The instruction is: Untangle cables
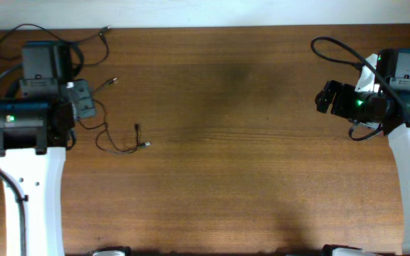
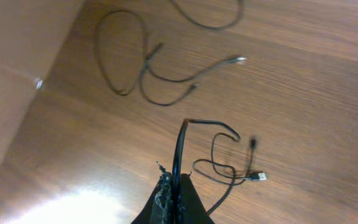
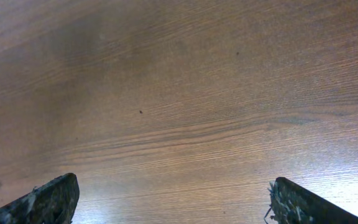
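Left gripper (image 2: 174, 182) at bottom centre, fingers (image 2: 163, 198) pressed together on a thin black cable (image 2: 180, 143) that rises from the tips and bends right. Just right of it, a small tangle (image 2: 222, 171) of loops lies on the brown wooden worktop (image 2: 303, 93), ending in a silvery connector (image 2: 261, 177). Upper left, a looped cable (image 2: 123, 93) crosses itself, its silvery tip (image 2: 238, 60) pointing right. Another cord (image 2: 213, 28) curves along the top edge.

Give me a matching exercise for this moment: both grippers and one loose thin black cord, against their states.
1. left gripper
2. right gripper
3. thin black silvery-tipped cable

a. lying loose on the brown wooden table
b. shut on a thin black looped cable
c. open above bare wood

Pairs: 1-b, 2-c, 3-a
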Robot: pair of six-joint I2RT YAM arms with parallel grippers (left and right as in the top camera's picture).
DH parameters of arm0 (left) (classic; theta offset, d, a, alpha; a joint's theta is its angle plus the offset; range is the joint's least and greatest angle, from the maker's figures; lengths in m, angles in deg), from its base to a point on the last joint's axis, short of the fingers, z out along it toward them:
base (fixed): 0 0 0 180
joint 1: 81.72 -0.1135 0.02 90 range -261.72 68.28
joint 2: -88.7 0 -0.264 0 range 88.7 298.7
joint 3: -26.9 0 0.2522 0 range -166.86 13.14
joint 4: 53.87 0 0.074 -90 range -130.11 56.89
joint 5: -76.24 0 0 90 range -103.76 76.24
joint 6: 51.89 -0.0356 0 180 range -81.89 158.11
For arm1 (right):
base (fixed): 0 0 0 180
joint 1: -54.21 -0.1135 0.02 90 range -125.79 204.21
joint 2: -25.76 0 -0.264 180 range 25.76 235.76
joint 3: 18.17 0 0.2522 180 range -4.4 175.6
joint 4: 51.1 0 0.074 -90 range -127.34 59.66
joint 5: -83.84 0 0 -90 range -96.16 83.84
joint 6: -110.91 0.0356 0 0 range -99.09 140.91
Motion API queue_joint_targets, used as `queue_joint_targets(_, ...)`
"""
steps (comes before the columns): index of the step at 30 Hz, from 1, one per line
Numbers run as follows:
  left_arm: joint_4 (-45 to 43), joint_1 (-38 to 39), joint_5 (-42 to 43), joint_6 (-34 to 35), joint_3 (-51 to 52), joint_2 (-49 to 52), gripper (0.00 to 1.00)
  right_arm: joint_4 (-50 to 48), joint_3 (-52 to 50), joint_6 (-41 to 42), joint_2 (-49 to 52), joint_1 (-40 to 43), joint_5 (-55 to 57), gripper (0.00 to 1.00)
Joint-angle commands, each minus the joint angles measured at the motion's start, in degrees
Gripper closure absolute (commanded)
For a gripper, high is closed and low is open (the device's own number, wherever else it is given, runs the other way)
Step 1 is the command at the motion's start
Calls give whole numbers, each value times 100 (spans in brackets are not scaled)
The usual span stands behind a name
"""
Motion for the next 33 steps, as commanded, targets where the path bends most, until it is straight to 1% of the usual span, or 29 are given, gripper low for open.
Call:
queue_joint_targets(1, 0, -522, -232, -66, -57, 208, 100, -11, 24, 44, 59, 22, -31, 1)
queue_joint_targets(5, -66, -1128, -227, -66, -59, 514, 100, 4, 24, 42, 59, 22, -31, 1)
queue_joint_targets(7, -105, -1552, -197, -61, -57, 774, 100, 4, 24, 42, 59, 22, -31, 2)
queue_joint_targets(11, -105, -1923, 63, -42, -57, 1069, 100, 2, 24, 42, 59, 22, -31, 2)
queue_joint_targets(14, -153, -2109, 96, -39, -57, 1211, 100, 0, 24, 42, 59, 22, -31, 2)
queue_joint_targets(15, -197, -2177, 94, 24, -57, 1237, 100, 2, 24, 42, 59, 22, -31, 2)
queue_joint_targets(18, -352, -2531, 96, 855, -57, 1307, 100, 22, 24, 42, 59, 22, -31, 2)
queue_joint_targets(21, -413, -2848, 96, 1401, -57, 1394, 100, 33, 24, 42, 59, 22, -31, 2)
queue_joint_targets(27, -603, -3495, 94, 1467, -57, 1803, 100, 26, 24, 42, 59, 22, -31, 1)
queue_joint_targets(33, -861, -3967, 76, 1469, -57, 2179, 100, 31, 24, 42, 59, 22, -31, 1)
